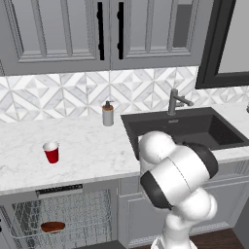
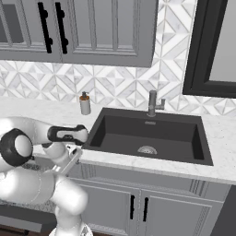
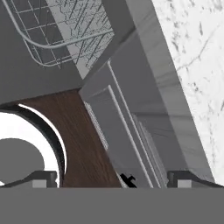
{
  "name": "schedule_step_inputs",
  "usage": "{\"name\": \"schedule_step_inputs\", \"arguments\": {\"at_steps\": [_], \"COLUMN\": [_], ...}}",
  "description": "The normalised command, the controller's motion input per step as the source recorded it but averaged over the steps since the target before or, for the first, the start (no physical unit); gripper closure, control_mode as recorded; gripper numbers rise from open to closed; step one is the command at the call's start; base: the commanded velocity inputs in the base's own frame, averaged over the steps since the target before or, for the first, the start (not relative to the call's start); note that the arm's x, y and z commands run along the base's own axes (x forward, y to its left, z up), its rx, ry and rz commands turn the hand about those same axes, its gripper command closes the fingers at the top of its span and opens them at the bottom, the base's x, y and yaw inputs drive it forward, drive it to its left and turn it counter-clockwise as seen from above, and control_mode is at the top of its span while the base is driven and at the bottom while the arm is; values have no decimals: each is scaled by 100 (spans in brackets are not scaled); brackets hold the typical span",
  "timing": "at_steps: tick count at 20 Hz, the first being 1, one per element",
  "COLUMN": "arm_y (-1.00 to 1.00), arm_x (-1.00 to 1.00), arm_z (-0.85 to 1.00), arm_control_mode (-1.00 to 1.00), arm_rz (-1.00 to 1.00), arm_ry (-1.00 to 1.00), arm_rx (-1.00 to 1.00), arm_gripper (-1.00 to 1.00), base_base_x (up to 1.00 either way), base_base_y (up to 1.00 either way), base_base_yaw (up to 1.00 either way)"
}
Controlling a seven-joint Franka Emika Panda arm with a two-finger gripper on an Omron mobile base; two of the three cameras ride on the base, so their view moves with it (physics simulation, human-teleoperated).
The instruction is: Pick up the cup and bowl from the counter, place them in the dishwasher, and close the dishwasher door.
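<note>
The shallow round reddish-brown bowl [image 1: 53, 226] is seen lying in the metal wire rack [image 1: 73, 214] of the open dishwasher [image 1: 61, 190], at the lower left of the left base view, so that part is judged done. The small red tapered plastic cup [image 1: 51, 152] is left standing on the white-grey marble bench [image 1: 92, 146], at the middle left. The fingers [image 3: 111, 178] are spread wide apart and hold nothing. The cup and the door closing are judged outstanding.
</note>
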Motion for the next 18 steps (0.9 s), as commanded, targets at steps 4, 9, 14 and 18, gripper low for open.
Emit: {"name": "schedule_step_inputs", "arguments": {"at_steps": [4, 9, 14, 18], "arm_y": [0, 0, 24, 41], "arm_x": [4, 0, 4, 33], "arm_z": [100, 100, 100, 100], "arm_control_mode": [-100, -100, -100, -100], "arm_rz": [2, 1, 2, 8], "arm_ry": [0, 2, 12, 15], "arm_rx": [16, 15, 15, 20], "arm_gripper": [-100, -100, -100, -100], "base_base_x": [0, 0, 0, 0], "base_base_y": [0, 0, 0, 0], "base_base_yaw": [0, 0, 0, 0]}}
